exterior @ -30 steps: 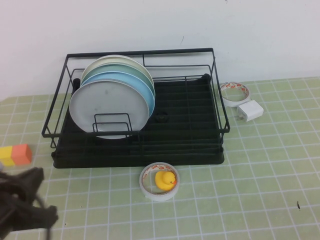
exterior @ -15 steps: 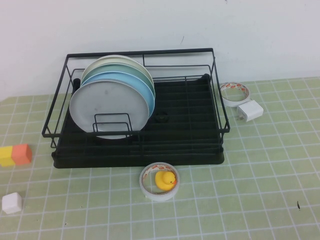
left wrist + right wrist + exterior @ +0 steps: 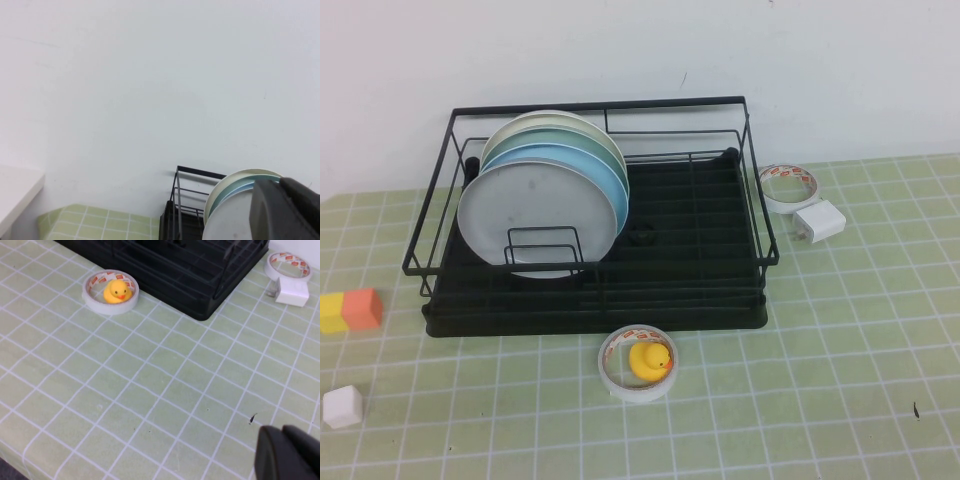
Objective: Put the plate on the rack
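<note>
While both pincers sit mostly unseen, matte round plate (image 3: 535, 213) stands in wire rack (image 3: 700, 262).

No readable text anywhere. Only candidates are red markings printed on the inner band of two tape rolls: the tape roll near the rack's front edge (image 3: 638, 362), which has the yellow duck sitting inside it, and the second tape roll to the right of the rack (image 3: 789, 186), just beside the white adapter. Both show red print on white in the high and right wrist views, but the characters can't be made out. Plates, rack, blocks and counter carry no lettering.
</note>
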`<move>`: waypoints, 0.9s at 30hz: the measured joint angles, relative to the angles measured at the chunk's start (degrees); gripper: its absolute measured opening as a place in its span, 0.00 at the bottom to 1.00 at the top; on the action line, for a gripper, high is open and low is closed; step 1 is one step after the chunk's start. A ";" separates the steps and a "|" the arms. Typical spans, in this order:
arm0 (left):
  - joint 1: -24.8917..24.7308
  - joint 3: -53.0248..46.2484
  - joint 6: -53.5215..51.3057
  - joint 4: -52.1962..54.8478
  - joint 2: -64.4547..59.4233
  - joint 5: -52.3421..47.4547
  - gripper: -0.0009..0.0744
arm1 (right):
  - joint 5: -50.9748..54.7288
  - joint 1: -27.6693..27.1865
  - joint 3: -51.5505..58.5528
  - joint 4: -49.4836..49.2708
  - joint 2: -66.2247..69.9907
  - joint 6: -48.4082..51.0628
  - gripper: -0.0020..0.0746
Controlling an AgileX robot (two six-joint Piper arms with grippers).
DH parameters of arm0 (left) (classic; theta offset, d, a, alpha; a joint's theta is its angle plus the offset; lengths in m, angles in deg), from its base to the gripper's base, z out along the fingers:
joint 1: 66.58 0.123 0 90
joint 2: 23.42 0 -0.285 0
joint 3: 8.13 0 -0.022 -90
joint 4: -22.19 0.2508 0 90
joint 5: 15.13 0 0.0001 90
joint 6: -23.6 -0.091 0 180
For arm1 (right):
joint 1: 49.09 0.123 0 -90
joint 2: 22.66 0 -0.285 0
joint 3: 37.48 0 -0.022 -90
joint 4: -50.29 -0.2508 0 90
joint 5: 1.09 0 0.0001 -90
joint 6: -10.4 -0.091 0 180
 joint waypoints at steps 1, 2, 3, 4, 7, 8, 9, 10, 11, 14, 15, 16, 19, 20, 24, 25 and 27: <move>0.00 0.00 0.00 0.00 0.00 0.00 0.01 | 0.00 0.00 0.00 0.00 0.00 0.00 0.02; 0.00 0.00 0.00 0.00 0.00 0.00 0.01 | 0.00 0.00 0.00 0.00 0.00 0.00 0.02; 0.00 0.00 0.00 0.00 0.00 0.00 0.01 | 0.00 0.00 0.00 0.00 0.00 0.00 0.02; 0.00 0.00 0.00 0.00 0.00 0.00 0.01 | 0.00 0.00 0.00 0.00 0.00 0.00 0.02; 0.00 0.00 0.00 0.00 0.00 -1.23 0.01 | 0.00 0.00 0.00 0.00 0.00 0.00 0.02; 0.13 0.00 0.00 0.08 0.00 -1.76 0.01 | 0.00 0.00 0.00 0.00 0.00 0.00 0.02; 0.24 0.00 0.24 0.08 0.00 -2.08 0.01 | 0.00 0.00 0.00 0.00 0.00 0.00 0.02; 0.35 0.00 1.35 0.91 0.00 -2.36 0.01 | 0.00 0.00 0.00 0.00 0.00 0.00 0.02; 0.35 0.00 4.44 3.73 0.00 -2.60 0.01 | 0.00 0.00 0.00 0.00 0.00 0.00 0.02; 0.35 0.00 24.34 22.39 0.00 -3.57 0.01 | 0.00 0.00 0.00 0.00 0.00 0.00 0.02; 0.35 0.00 31.79 30.10 0.00 -4.24 0.01 | 0.00 0.00 0.00 0.00 0.00 0.00 0.02; 0.35 0.00 41.57 40.47 0.00 -5.20 0.01 | 0.00 0.00 0.00 0.00 0.00 0.00 0.02; 0.35 0.00 68.34 68.48 0.00 -10.39 0.01 | 0.00 0.00 0.00 0.00 0.00 0.00 0.02; 0.35 0.00 76.63 76.58 0.00 -12.76 0.01 | 0.00 0.00 0.00 0.00 0.00 0.00 0.02; 0.35 -2.30 96.52 95.01 0.00 -18.61 0.01 | 0.00 0.00 0.00 0.00 0.00 0.00 0.02; 0.35 -3.68 98.70 96.93 0.00 -19.04 0.01 | 0.00 0.00 0.00 0.00 0.00 0.00 0.02; 0.35 -6.38 100.84 98.78 0.00 -19.34 0.01 | 0.00 0.00 0.00 0.00 0.00 0.00 0.02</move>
